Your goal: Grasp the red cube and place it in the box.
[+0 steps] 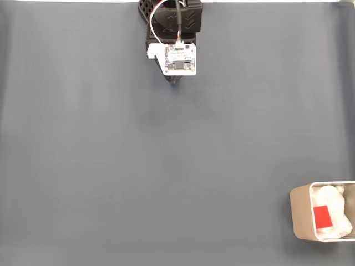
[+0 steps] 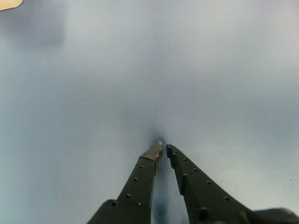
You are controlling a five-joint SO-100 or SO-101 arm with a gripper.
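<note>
The red cube (image 1: 323, 216) lies on white wadding inside the box (image 1: 300, 213), a pale metal container with rounded corners at the bottom right of the fixed view. My arm is folded back at the top centre of that view, far from the box, with the gripper (image 1: 175, 82) just below the white wrist board. In the wrist view the two black fingers of the gripper (image 2: 163, 148) point at bare grey mat, tips nearly touching, with nothing between them. A beige corner of the box (image 2: 9, 3) peeks in at the top left there.
A plain grey mat (image 1: 166, 166) covers the table. White wadding (image 1: 333, 208) pads the box around the cube. The right edge of the fixed view cuts off part of the box.
</note>
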